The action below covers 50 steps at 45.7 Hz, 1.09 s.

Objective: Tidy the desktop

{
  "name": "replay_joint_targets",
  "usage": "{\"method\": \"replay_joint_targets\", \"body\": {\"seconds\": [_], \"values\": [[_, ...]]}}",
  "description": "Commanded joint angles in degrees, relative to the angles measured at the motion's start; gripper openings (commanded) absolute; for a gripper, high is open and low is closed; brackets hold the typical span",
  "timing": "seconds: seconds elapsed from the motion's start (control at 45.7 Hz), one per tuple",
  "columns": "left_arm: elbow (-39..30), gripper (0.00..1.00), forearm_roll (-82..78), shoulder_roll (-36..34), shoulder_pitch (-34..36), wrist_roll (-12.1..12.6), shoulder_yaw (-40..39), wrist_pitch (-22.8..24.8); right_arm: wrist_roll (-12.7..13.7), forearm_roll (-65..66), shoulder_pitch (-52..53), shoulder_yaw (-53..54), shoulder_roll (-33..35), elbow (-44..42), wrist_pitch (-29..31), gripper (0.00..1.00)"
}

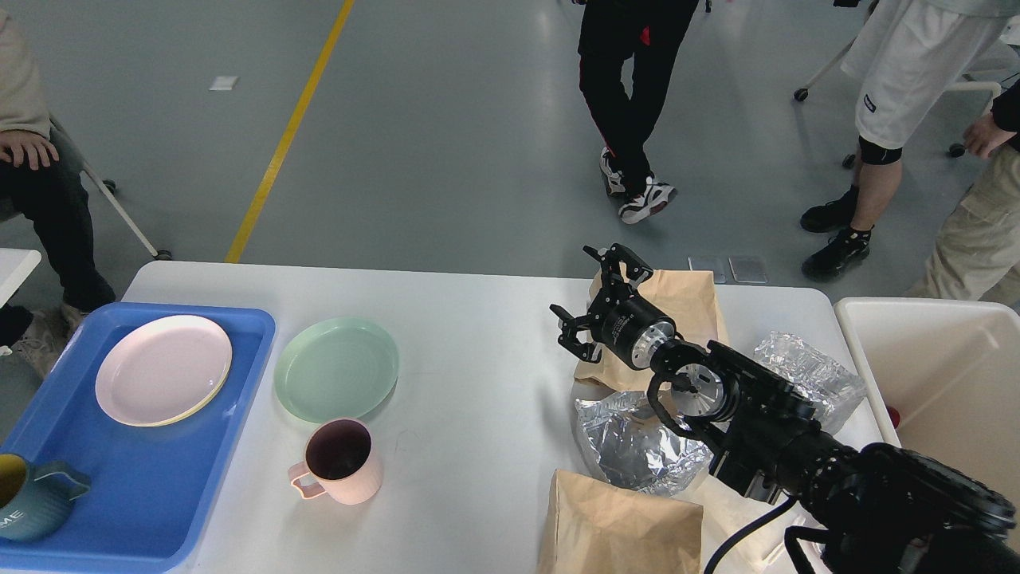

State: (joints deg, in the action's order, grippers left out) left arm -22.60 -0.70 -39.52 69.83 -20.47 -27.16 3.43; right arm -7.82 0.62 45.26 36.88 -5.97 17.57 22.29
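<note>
— Nearest the camera, what do you make out?

— Lower right of the frame, the thick black right arm comes in and reaches up toward the centre. At its far end the right gripper (594, 295) hangs with its fingers spread wide and nothing between them, above the left edge of a brown paper bag (685, 307). No left arm shows anywhere.

— And around it?

— Just below the gripper lies crumpled silver foil (637, 446), with a second foil piece (813, 371) to the right, partly behind the arm. Another paper bag (617, 526) sits at the bottom edge. At the far right stands a cream bin (940, 375); something small and red shows inside, too small to tell.

— How far along is the tidying?

— Partly done, I judge. At lower left a blue tray (151, 478) already holds a pink plate (163, 368) and a dark teal jug (32, 494). Still loose are a green plate (336, 379) just beside the tray, a pink mug (339, 462) below it, both bags and both foils.

— The desktop itself?

— The desktop (478, 359) fills the lower half of the frame: white, matte, rounded corners, bare through its middle.
</note>
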Motion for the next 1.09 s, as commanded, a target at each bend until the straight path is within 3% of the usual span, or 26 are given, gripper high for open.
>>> {"method": "replay_joint_targets", "body": {"seconds": [0.0,0.306,0.809,0.941,1.072], "values": [[0.0,0.96,0.0,-0.1,0.0,0.0,0.0,-0.2,0.0,0.0,0.0,0.0,0.0,0.0,0.0,1.0],[0.0,0.96,0.0,-0.1,0.0,0.0,6.0,0.1,0.0,0.0,0.0,0.0,0.1,0.0,0.0,1.0],[0.0,0.96,-0.4,-2.0,2.9,0.0,7.6,0.8,0.0,0.0,-0.1,-0.1,0.0,0.0,0.0,1.0],[-0.2,0.96,-0.4,-5.4,7.6,-0.5,14.0,6.1,0.0,0.0,-0.1,-0.1,0.0,0.0,0.0,1.0],[-0.1,0.96,-0.7,-7.6,14.3,-0.6,28.7,14.3,0.0,0.0,0.0,0.0,0.0,0.0,0.0,1.0]]}}
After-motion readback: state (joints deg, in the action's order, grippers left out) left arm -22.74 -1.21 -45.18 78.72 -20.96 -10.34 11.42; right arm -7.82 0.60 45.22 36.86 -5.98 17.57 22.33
